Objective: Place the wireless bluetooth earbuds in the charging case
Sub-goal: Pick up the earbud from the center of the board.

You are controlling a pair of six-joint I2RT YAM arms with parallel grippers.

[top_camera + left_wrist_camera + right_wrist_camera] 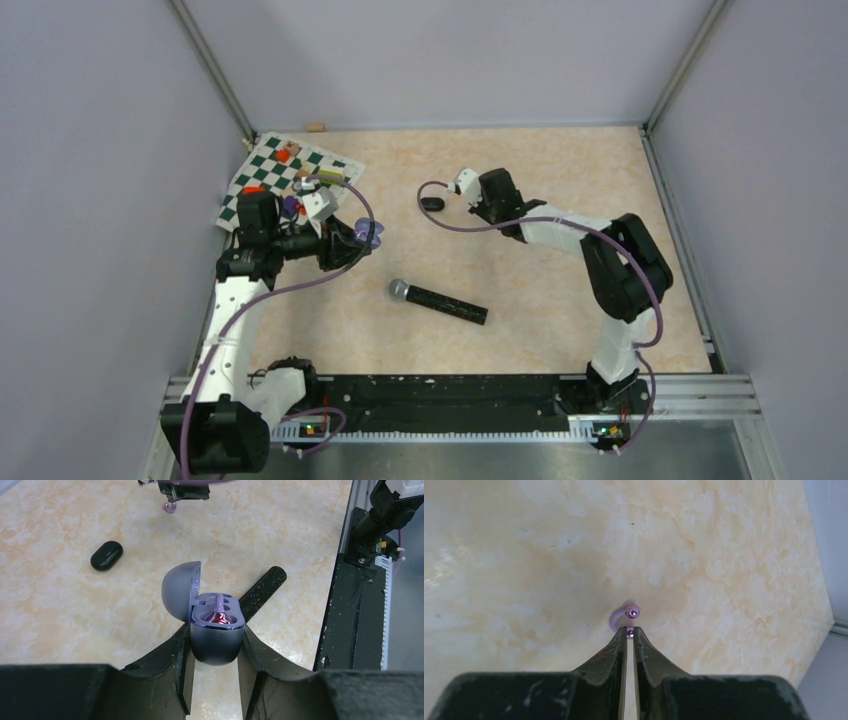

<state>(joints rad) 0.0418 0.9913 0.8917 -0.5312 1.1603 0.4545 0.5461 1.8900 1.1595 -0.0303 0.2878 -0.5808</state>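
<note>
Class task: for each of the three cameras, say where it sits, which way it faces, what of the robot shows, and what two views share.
Top external: above and behind the bases, looking down on the table; both arms show.
Left wrist: on the left arm, looking past the left end effector, clamped on the open charging case.
Right wrist: on the right arm, looking down past the right end effector, pinching a purple earbud.
Shared: top and left wrist both show the microphone and black case.

Clamps the left gripper [216,632] on the charging case [216,650], arm bent near the left edge of the surface [560,180]. Pinches a purple earbud [632,612] in the right gripper [629,630], jaws almost together, arm reaching toward the far middle.
</note>
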